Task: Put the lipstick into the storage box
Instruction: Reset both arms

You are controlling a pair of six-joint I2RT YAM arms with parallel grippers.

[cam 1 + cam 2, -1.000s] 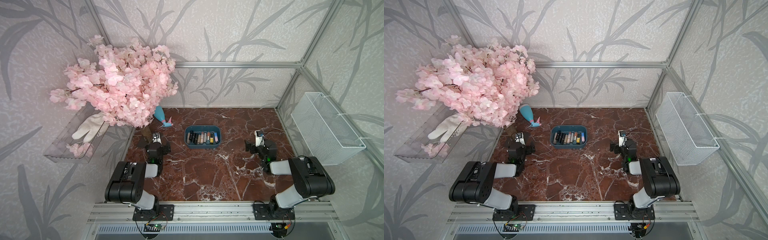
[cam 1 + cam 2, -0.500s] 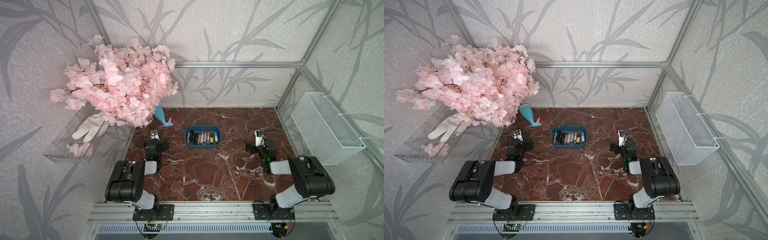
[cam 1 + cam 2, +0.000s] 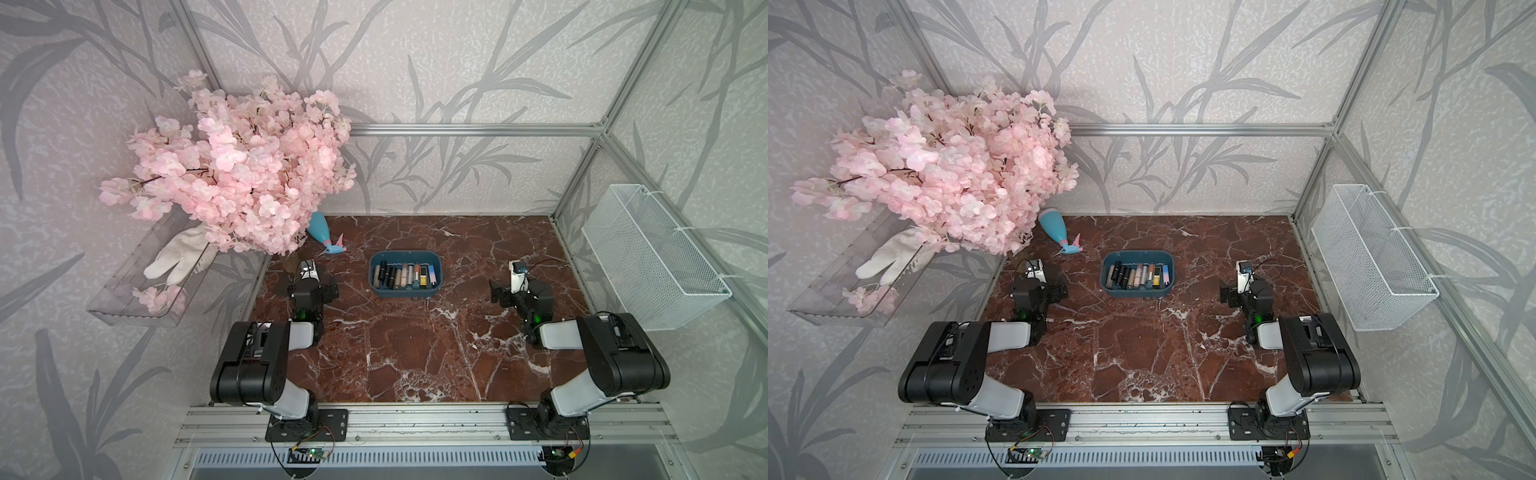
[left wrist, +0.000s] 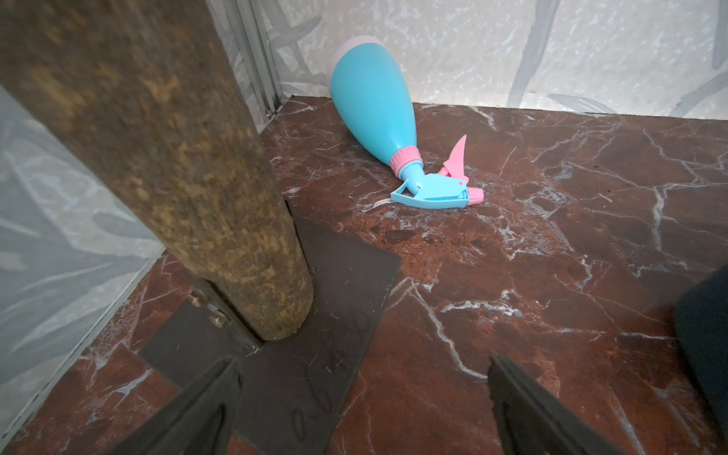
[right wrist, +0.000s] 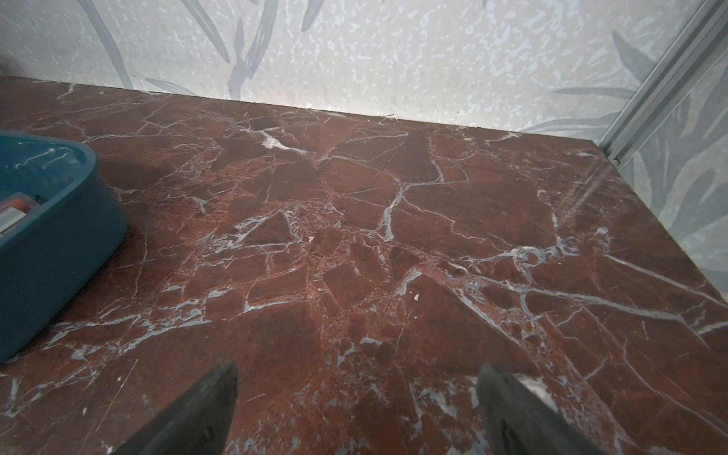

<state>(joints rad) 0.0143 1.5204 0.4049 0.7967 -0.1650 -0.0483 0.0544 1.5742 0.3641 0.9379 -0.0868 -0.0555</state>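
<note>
**Top views**
- Storage box point(image 3: 405, 293): blue tub standing flat at the middle back of the marble table point(image 3: 415, 357).
- Lipsticks point(image 3: 403, 275): a row of tubes lying side by side, all inside the box rim. Neither top view shows a loose tube on the table.
- Left claw point(image 3: 311, 289): low, near the foot of the blossom tree point(image 3: 245, 174), well apart from the box.
- Right claw point(image 3: 519, 294): low, on the opposite side of the box, also well apart from it.
- Spray bottle point(image 3: 322, 232): lying on its side by the back wall.

**Left wrist view**
- Left claw point(image 4: 360, 374): jaws wide, nothing between them.
- Ahead of it: the tree trunk point(image 4: 189, 177) on a dark base plate point(image 4: 346, 299), with the spray bottle beyond.
- No lipstick in sight.

**Right wrist view**
- Right claw point(image 5: 354, 374): jaws wide, nothing held, bare marble beneath.
- One corner of the box shows at the picture's edge, with a tube end visible inside.

**Step in hand (judged):** the close of the task. Every tube in view is already boxed and both claws are empty.

**Next move (judged):** no pick seems called for. A tube could be hidden under the blossoms or behind an arm. If so, it must be found first. The nearer open claw would then pinch it across the barrel and lay it in line with the row.
</note>
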